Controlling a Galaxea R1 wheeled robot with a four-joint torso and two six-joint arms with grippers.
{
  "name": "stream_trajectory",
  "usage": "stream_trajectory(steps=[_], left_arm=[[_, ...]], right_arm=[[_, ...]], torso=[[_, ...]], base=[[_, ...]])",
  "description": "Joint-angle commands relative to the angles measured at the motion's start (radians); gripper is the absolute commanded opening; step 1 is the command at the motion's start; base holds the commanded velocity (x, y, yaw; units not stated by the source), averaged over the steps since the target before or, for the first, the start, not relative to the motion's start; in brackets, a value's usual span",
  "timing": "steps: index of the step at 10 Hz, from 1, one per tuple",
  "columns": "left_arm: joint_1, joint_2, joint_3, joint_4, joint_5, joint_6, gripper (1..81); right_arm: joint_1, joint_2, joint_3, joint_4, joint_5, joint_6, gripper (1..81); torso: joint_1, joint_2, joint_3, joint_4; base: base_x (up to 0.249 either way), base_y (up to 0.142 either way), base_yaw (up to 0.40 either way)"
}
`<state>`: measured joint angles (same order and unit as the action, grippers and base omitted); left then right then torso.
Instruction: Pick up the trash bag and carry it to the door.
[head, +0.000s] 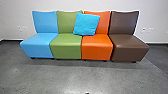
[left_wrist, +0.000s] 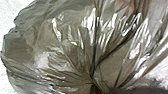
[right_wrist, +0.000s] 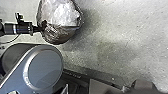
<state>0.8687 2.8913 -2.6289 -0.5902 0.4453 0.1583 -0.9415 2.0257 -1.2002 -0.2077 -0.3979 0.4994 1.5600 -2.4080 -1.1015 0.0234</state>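
A translucent grey-brown trash bag (left_wrist: 50, 50) shows large in the left wrist view, its shiny plastic pulled into creases that run to a gathered point. The right wrist view has the same trash bag (right_wrist: 60, 32) from farther off, rounded, with pale contents showing in it. There my left gripper (right_wrist: 42, 28) is shut on the bag's gathered neck, with the dark arm reaching in behind it. How my right gripper's fingers stand cannot be made out.
Joined seats in blue (head: 37, 45), green, orange and brown stand along a white wall (head: 75, 5). A bright blue cushion (head: 86, 24) leans on the backrests. Grey floor (head: 82, 77) lies before them. The robot's rounded grey body part (right_wrist: 45, 66) is near the bag.
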Motion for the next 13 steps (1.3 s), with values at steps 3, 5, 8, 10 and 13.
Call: stream_trajectory(steps=[3,5,8,10,13], left_arm=[[-0.070,-0.023,0.009,-0.011,0.075,0.001,1.0],[-0.038,-0.039,0.009,-0.008,0.076,0.003,1.0],[0.049,-0.056,0.012,0.001,0.102,0.018,1.0],[0.115,-0.075,0.012,0.000,0.099,0.052,1.0],[0.190,-0.090,0.012,0.000,0.098,0.096,1.0]], right_arm=[[-0.020,0.004,-0.065,0.010,-0.029,-0.001,81.1],[-0.072,0.056,-0.131,0.010,-0.018,-0.005,81.1],[-0.164,0.163,-0.255,0.007,0.019,-0.019,81.1],[-0.218,0.239,-0.347,0.004,0.024,-0.044,81.1],[-0.280,0.285,-0.418,0.004,0.068,-0.065,81.1]], torso=[[-0.103,0.160,0.159,0.000],[-0.151,0.233,0.232,0.000],[-0.218,0.335,0.304,0.000],[-0.259,0.397,0.284,0.000],[-0.323,0.496,0.298,0.000]], base=[[0.000,0.000,0.000],[0.000,0.000,0.000],[0.000,0.000,0.000],[0.000,0.000,0.000],[0.000,0.000,0.000]])
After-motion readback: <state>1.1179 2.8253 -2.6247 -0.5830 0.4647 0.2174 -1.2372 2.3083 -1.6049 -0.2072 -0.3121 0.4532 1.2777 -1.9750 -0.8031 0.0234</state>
